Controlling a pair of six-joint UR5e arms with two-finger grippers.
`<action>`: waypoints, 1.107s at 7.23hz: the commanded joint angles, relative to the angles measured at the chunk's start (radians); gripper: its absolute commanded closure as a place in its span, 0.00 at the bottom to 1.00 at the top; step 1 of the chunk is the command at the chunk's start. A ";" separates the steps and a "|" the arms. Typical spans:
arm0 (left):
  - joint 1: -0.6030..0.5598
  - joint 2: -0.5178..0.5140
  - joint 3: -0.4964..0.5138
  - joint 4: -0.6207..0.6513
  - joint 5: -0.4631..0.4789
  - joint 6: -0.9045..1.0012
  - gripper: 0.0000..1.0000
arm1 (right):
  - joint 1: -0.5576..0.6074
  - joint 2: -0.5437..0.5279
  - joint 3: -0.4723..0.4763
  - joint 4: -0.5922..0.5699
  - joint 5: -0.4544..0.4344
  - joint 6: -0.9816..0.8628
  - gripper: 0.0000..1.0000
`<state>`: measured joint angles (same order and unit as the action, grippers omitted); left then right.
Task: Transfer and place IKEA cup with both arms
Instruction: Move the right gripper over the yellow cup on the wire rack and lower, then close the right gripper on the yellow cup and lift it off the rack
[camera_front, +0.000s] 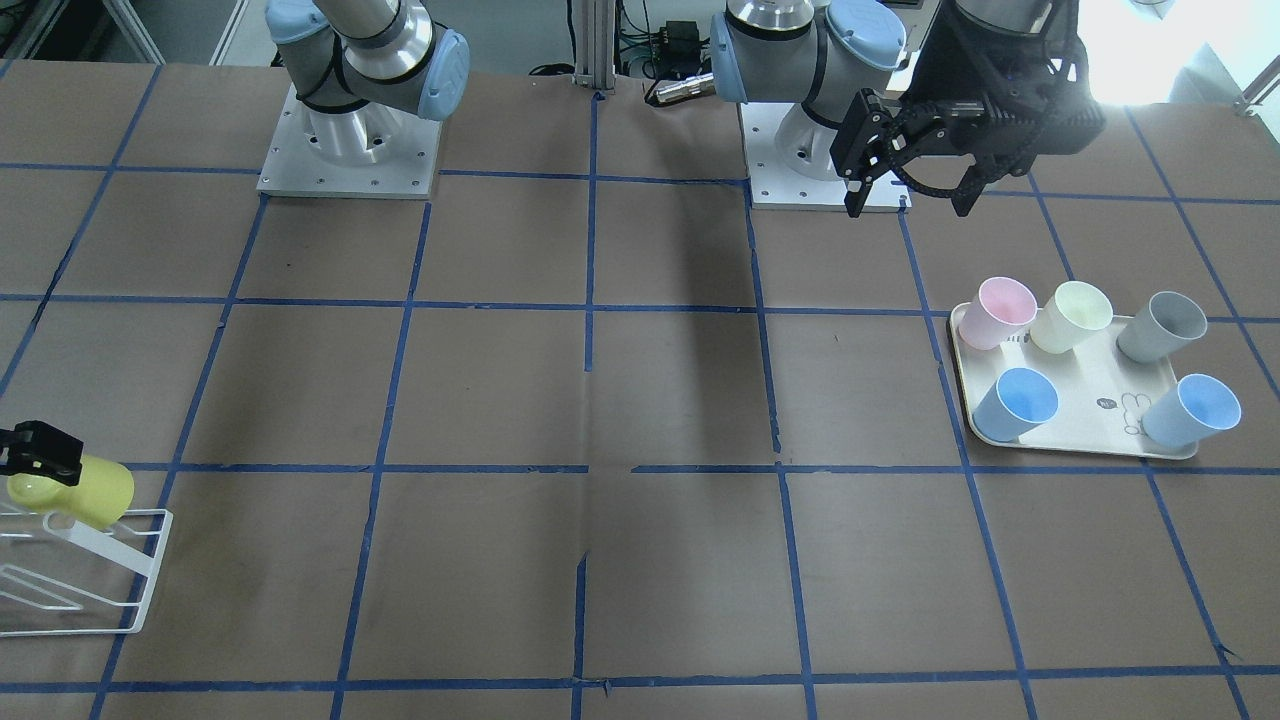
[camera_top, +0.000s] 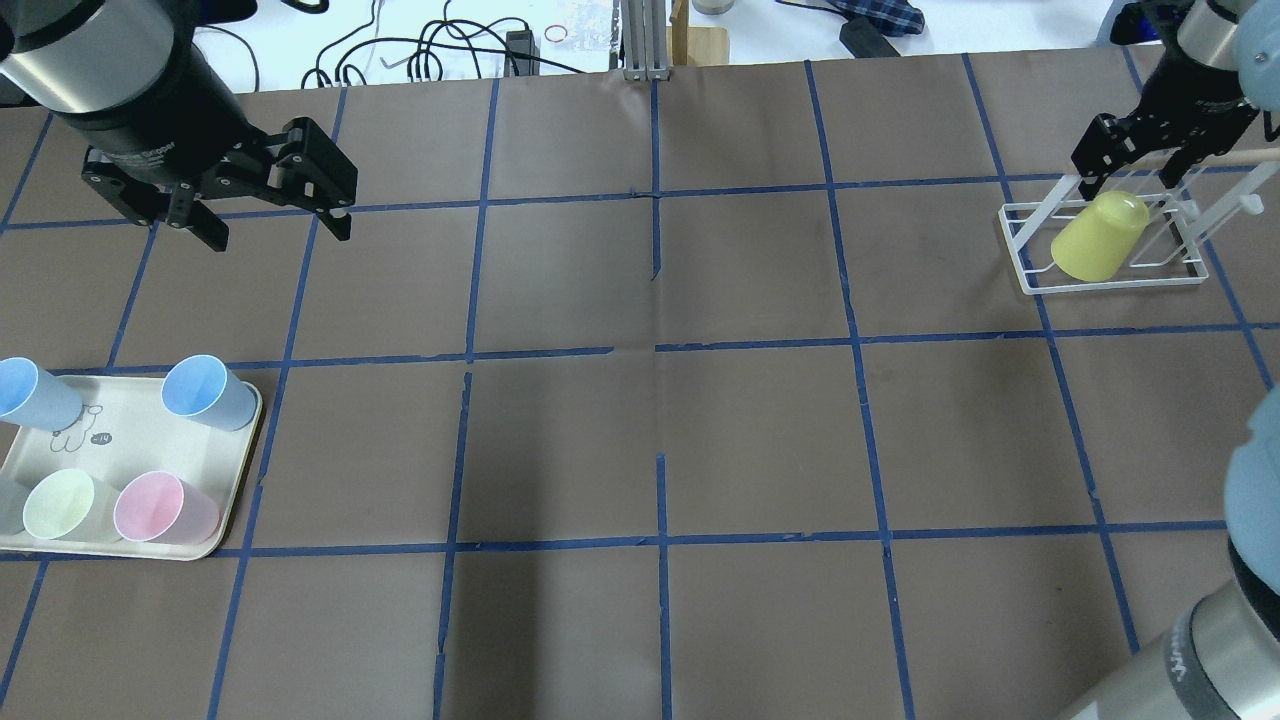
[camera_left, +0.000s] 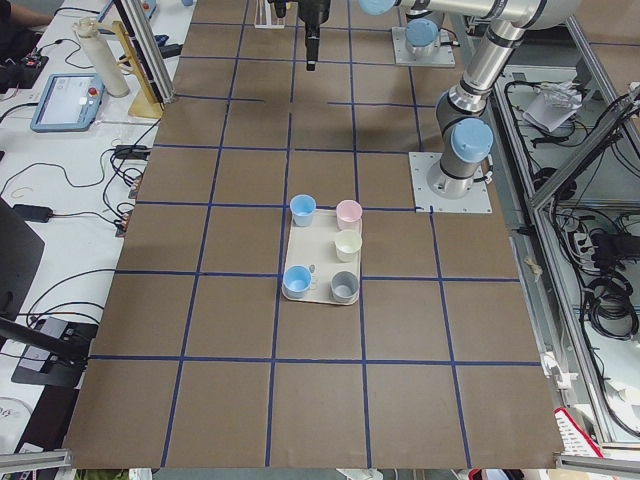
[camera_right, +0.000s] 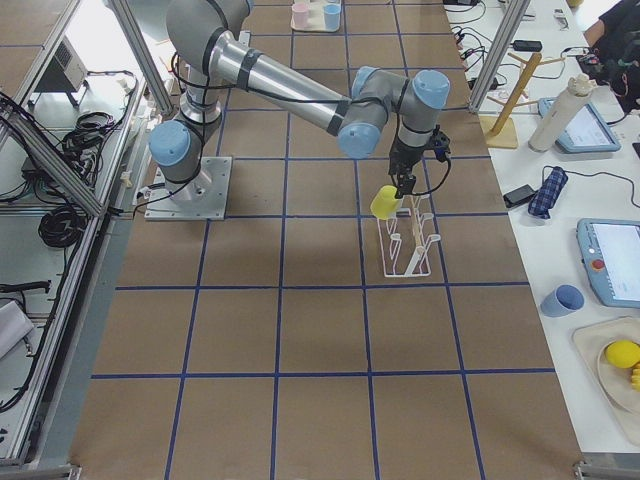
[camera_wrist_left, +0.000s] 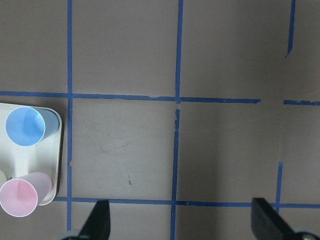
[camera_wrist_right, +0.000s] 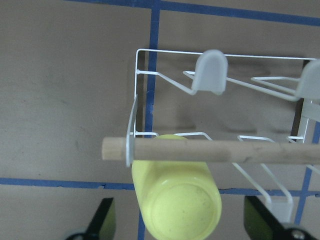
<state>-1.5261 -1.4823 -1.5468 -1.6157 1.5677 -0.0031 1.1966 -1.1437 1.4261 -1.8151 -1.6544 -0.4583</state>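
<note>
plainly, the transfer has either not begun or has just finished, and the pictures do not say which. the ikea cup hangs mouth-down and tilted on a peg of the white wire rack. the rack stands on the robot's right half of the tabletop, close to the long edge opposite the robot. the right end effector is just above the cup's base with its fingers apart. in the right wrist view they straddle the cup with a gap on each side, so it grips nothing. a wooden rod crosses the rack's top between that camera and the cup.

the left end effector hangs above bare tabletop on the left half, about midway between the long edges, its fingers apart and empty. nearer the left short edge sits a cream tray. it carries a pink cup, a pale cream-yellow cup, a grey cup and two light blue cups. one spot stays free between the blue pair.

my reading is that the free spot is the goal and nothing is done yet. that would leave the right arm to close on the cup and lift it off the peg. the two arms would then need to meet near the middle for a hand-over, and the left would set the cup on the tray. if instead the rack is the goal, only the right arm's retreat is left.
</note>
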 joint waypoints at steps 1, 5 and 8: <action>0.003 0.000 0.001 -0.003 0.000 0.000 0.00 | 0.000 0.038 0.004 -0.007 0.001 -0.003 0.09; 0.001 -0.001 -0.001 -0.001 0.000 0.000 0.00 | 0.003 0.058 0.020 -0.004 -0.010 -0.002 0.09; 0.001 -0.001 -0.001 -0.001 0.000 0.000 0.00 | 0.001 0.041 0.042 -0.006 -0.039 -0.002 0.12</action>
<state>-1.5247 -1.4830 -1.5481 -1.6168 1.5677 -0.0031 1.1987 -1.0971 1.4645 -1.8197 -1.6740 -0.4598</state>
